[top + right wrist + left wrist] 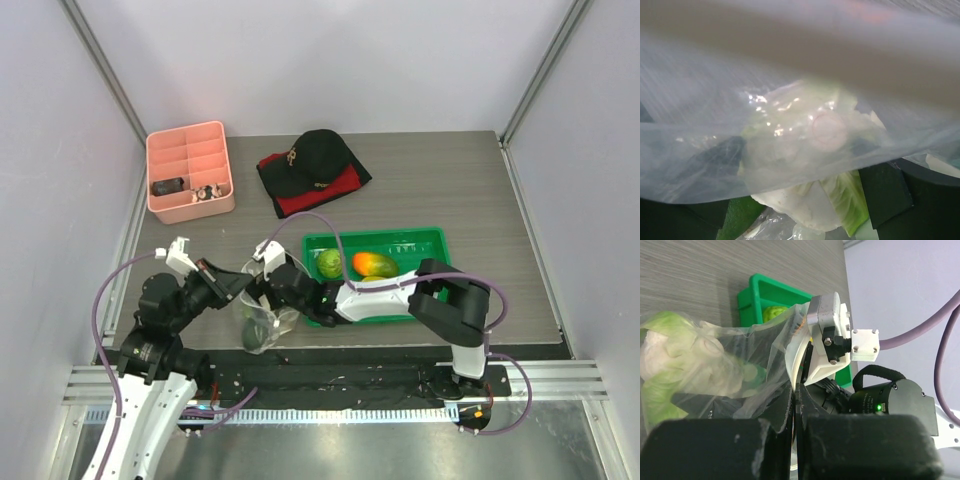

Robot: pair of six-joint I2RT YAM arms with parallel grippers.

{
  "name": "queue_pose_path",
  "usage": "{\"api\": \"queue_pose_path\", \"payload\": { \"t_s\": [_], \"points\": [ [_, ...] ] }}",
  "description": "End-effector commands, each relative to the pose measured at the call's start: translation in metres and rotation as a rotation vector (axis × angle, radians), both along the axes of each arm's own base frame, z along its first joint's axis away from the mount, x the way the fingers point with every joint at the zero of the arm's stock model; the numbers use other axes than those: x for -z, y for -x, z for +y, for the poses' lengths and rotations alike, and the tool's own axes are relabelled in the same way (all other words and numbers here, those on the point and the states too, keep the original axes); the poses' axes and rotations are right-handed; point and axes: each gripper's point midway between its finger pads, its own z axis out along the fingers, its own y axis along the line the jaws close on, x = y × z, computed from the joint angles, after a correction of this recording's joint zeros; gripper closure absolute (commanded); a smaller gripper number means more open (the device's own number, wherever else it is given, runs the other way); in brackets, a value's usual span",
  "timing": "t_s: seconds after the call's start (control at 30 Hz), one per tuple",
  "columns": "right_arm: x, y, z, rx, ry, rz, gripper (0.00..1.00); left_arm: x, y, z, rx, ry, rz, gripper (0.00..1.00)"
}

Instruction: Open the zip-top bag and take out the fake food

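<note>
The clear zip-top bag [262, 322] hangs just left of the green tray [425, 240], held up between both arms. My left gripper [236, 287] is shut on the bag's edge; in the left wrist view [794, 390] the jaws pinch the film. My right gripper [272, 298] reaches into the bag's mouth. In the right wrist view its fingers [885, 192] stand wide apart on either side of a whitish-green cabbage piece [815, 202], with a dark green piece [740, 215] beside it. The cabbage shows through the film [685, 360]. A green round piece [329, 263] and an orange-green fruit [373, 264] lie in the tray.
A pink divided box [190, 170] stands at the back left. A black cap on red-black cloth [315, 165] lies at the back centre. The tray's corner [757, 292] is close behind the bag. The table's front edge runs just below the bag.
</note>
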Motion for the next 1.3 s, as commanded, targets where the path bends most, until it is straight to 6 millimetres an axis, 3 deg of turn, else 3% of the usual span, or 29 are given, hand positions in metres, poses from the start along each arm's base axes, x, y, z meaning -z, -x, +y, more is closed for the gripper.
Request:
{"api": "queue_pose_path", "payload": {
  "t_s": [0.0,0.1,0.2,0.3,0.4,0.5,0.87,1.07,1.27],
  "points": [
    [0.048,0.001,-0.006,0.016,0.108,0.042,0.00,0.014,0.004,0.005,-0.014,-0.039,0.012,1.00],
    [0.048,-0.002,-0.008,0.034,0.111,0.027,0.02,0.016,0.004,0.007,-0.029,-0.038,0.014,1.00],
    [0.038,-0.005,-0.012,0.046,0.102,0.001,0.20,0.015,0.003,0.010,-0.042,-0.043,0.011,1.00],
    [0.021,-0.005,-0.013,0.047,0.065,-0.016,0.61,0.016,0.000,0.011,-0.054,-0.053,0.018,1.00],
    [0.011,-0.003,-0.014,0.033,0.054,-0.024,0.84,0.017,-0.001,0.013,-0.068,-0.059,0.019,1.00],
    [-0.013,0.001,-0.014,0.025,0.015,-0.033,0.96,0.015,-0.001,0.016,-0.082,-0.064,0.016,1.00],
    [-0.101,0.013,-0.018,0.027,-0.168,-0.021,0.99,0.014,-0.006,0.023,-0.109,-0.114,0.019,1.00],
    [-0.124,0.017,-0.030,0.033,-0.214,-0.024,0.99,0.017,-0.007,0.021,-0.104,-0.107,0.009,1.00],
    [-0.161,0.025,-0.031,-0.021,-0.285,-0.028,0.99,0.010,-0.004,0.021,-0.105,-0.089,-0.011,1.00]
  ]
}}
